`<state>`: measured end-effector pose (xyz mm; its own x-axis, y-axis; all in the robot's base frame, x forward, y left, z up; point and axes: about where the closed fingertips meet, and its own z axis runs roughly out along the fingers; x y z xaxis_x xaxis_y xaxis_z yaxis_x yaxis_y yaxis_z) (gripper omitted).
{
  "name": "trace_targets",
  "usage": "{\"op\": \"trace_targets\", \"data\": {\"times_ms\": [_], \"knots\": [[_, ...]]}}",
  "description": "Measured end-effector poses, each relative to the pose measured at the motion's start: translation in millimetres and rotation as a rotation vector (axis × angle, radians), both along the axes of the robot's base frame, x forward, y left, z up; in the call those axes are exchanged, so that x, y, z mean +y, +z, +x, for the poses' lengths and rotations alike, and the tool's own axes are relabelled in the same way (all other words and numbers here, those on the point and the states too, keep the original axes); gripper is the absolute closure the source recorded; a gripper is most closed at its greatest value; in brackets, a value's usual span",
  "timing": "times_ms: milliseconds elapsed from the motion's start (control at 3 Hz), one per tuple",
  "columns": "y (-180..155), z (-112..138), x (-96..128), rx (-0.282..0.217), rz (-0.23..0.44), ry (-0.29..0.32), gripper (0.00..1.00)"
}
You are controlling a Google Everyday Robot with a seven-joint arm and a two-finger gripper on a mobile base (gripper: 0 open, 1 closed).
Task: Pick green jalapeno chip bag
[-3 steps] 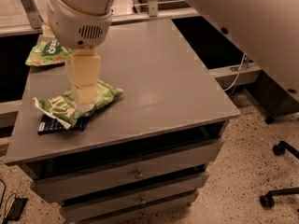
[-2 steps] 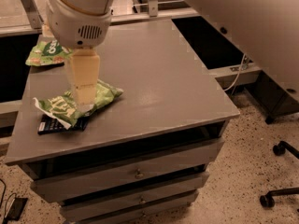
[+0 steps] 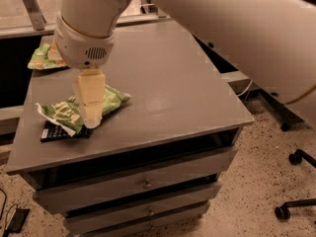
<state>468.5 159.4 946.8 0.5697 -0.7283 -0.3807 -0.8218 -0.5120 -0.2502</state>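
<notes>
The green jalapeno chip bag [image 3: 114,98] is a wrinkly lime-green foil bag lying on the left front part of the grey cabinet top [image 3: 177,83], with its whitish ragged end pointing left. My gripper [image 3: 91,118] hangs from the big white arm and points down at a slant above the middle of the bag, covering its centre. The gripper's tip is well above the bag, not touching it.
A small flat black packet [image 3: 58,132] lies partly under the bag's left end, near the front edge. A flatter green bag with orange chip pictures [image 3: 43,58] lies at the back left corner. The cabinet has drawers below. An office chair base [image 3: 295,181] stands on the floor at the right.
The gripper has come down slightly lower, still well above the lime-green bag. The bag and the other packets have stayed in place.
</notes>
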Motion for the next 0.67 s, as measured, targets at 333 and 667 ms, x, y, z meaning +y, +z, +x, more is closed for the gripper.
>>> {"op": "trace_targets", "data": {"times_ms": [333,667], "knots": [[-47.7,19.3,-6.3,0.041,-0.075,0.024,0.0],[-85.0,34.4,-14.8,0.061,-0.139,-0.001,0.0]]}}
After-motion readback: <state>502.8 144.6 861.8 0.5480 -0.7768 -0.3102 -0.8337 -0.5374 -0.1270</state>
